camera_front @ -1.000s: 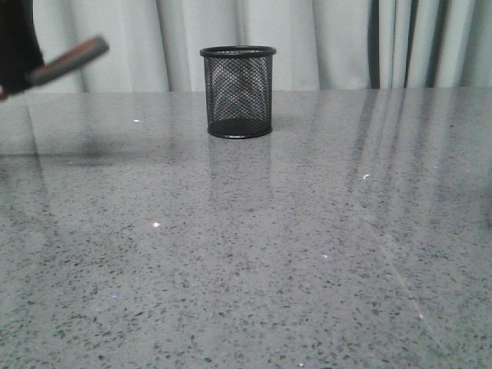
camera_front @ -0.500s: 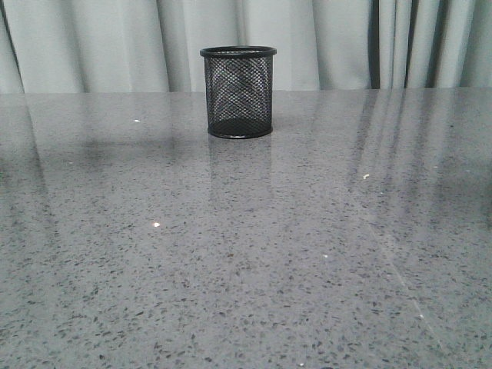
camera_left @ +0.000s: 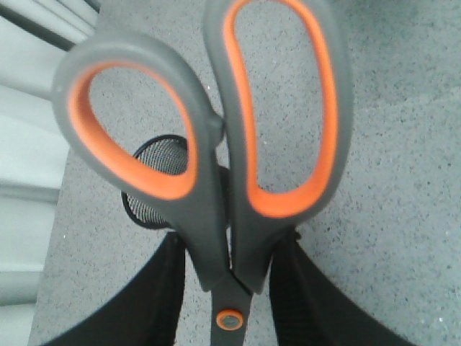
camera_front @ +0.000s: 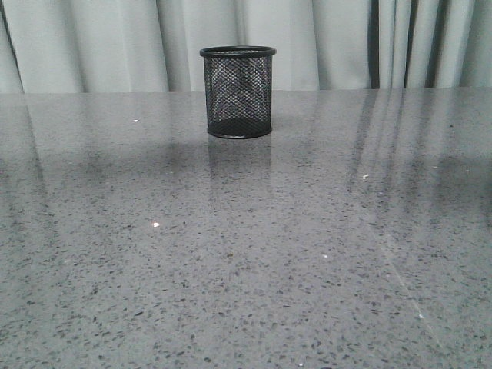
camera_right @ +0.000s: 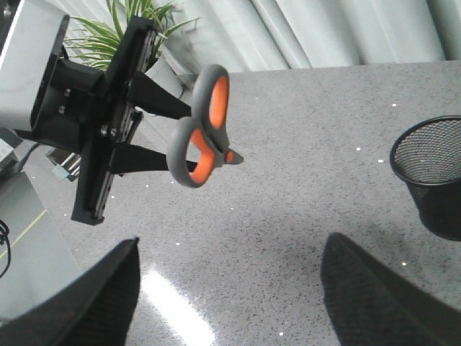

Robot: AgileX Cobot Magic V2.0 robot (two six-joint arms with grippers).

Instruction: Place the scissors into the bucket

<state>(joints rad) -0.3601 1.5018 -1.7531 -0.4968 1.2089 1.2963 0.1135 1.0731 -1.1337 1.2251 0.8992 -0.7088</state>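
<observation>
The left gripper (camera_right: 162,137) held the scissors (camera_right: 202,126) clamped by the pivot, handles outward, aloft above the bench (camera_front: 246,254). The bucket (camera_front: 238,91) stood empty, well apart. The right gripper (camera_right: 230,288) hung wide open, holding nothing. The grasp looked done; carrying and dropping remained.

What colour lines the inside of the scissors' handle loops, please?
Orange, clearest in the left wrist view on the scissors.

Bucket (camera_front: 238,92): upright on the desk (camera_front: 246,254), toward its far edge, slightly left of centre, in front of the curtain (camera_front: 330,42).
Scissors (camera_right: 202,126): in the air above the desk, well apart from the bucket, clamped in the left gripper (camera_left: 230,288), handles pointing away from it.
Potted plant (camera_right: 130,29): beyond the desk, behind the left arm.
</observation>
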